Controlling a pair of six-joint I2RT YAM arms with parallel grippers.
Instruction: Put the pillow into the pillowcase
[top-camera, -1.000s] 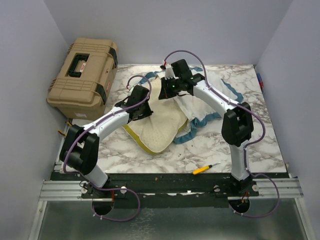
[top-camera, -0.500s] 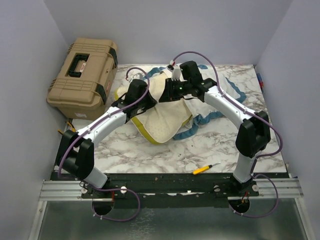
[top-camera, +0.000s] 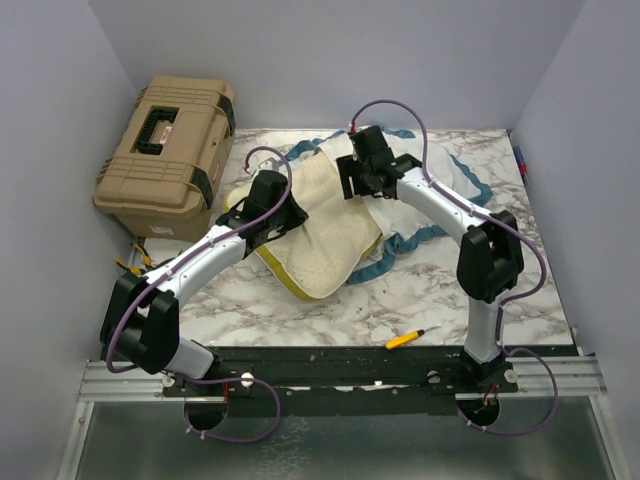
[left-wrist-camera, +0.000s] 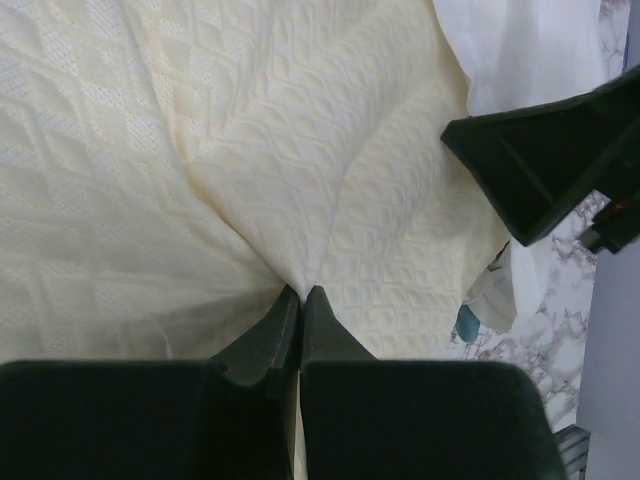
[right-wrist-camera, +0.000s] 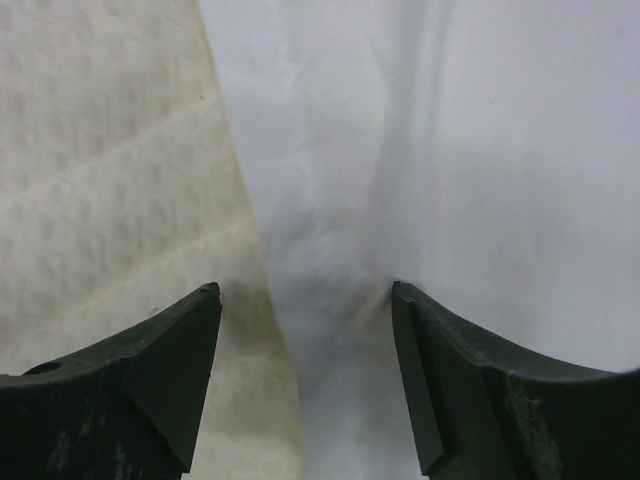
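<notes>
Pillow (top-camera: 330, 240), cream, dimpled quilting, mustard-yellow edge

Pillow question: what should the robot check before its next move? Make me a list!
1. Left fingers gripping the pillow: ok, they are shut on a pinch of its quilted cloth.
2. Right fingers holding the pillowcase: not ok, they stand open over its white inside and hold nothing.
3. Pillow inside the pillowcase: not ok, most of it lies bare in the top view.
4. Pillowcase mouth open wide enough: cannot tell, no view shows it clearly.
5. Screwdriver out of the way: ok, it lies near the front edge, apart from the cloth.
</notes>
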